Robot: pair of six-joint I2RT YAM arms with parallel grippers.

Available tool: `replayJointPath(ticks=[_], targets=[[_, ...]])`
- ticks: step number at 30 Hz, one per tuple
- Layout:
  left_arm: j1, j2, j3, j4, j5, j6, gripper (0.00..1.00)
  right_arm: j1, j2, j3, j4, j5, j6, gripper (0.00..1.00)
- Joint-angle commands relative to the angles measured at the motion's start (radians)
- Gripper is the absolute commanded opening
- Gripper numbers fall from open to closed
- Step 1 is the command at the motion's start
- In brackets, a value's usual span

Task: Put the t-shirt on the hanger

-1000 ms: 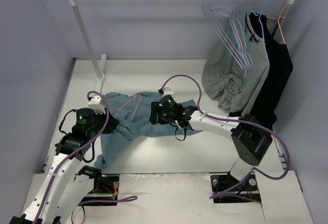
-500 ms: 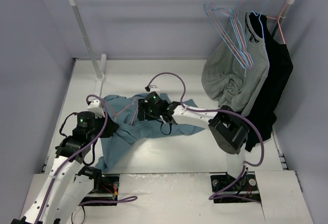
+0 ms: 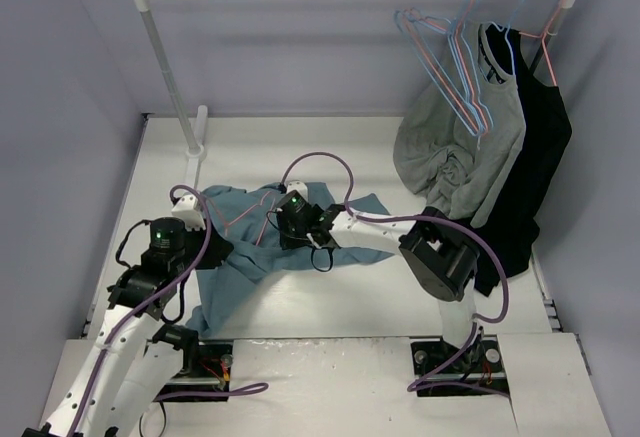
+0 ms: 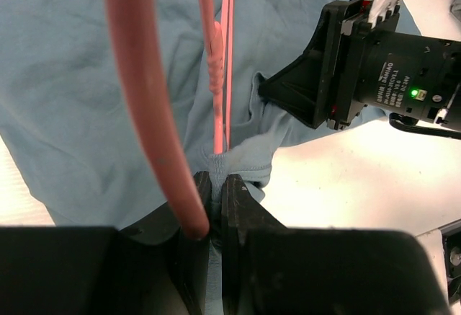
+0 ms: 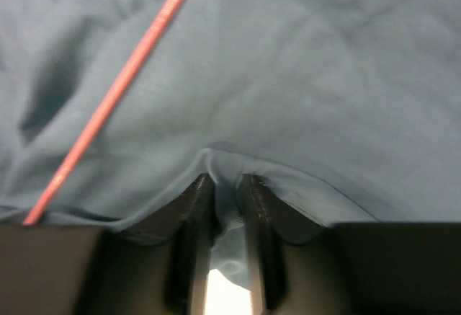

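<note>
L gripper [image 4: 216, 182] is nearest: fingers [image 4: 234, 207] shut tight on a fold of the t-shirt [image 4: 86, 99], which lies rumpled on the tabletop [image 3: 330, 147] btwn the two arms. The hanger [image 4: 216, 70] lies on the cloth w/ its wire running straight away from those fingers, so L is the closer arm; can't tell if the wire is pinched too. Farther out, R gripper [image 5: 225, 182] has fingers narrow w/ a ridge of shirt btwn them, and the hanger wire passes up-left in its wrist view, apart from them.
</note>
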Motion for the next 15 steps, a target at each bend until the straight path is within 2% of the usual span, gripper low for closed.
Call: replayJointPath(ticks=[1, 2, 3, 5, 9, 15], targets=[[-0.005, -0.005, 0.069, 0.05, 0.036, 0.034, 0.0, 0.003, -0.077, -0.021, -0.013, 0.075, -0.037, 0.22], [-0.005, -0.006, 0.075, 0.053, 0.042, 0.046, 0.0, 0.002, -0.088, -0.026, -0.018, 0.098, -0.047, 0.19], [-0.007, -0.008, 0.078, 0.055, 0.047, 0.051, 0.0, -0.003, -0.105, -0.029, -0.022, 0.107, -0.058, 0.1], [-0.007, -0.012, 0.086, 0.07, 0.068, 0.066, 0.0, -0.011, -0.123, -0.042, -0.027, 0.119, -0.087, 0.0], [-0.007, -0.031, 0.093, 0.096, 0.135, 0.098, 0.0, -0.037, -0.174, -0.078, -0.031, 0.13, -0.116, 0.0], [-0.007, -0.093, 0.084, 0.125, 0.25, 0.155, 0.0, -0.188, -0.29, -0.179, -0.002, 0.087, -0.148, 0.0]])
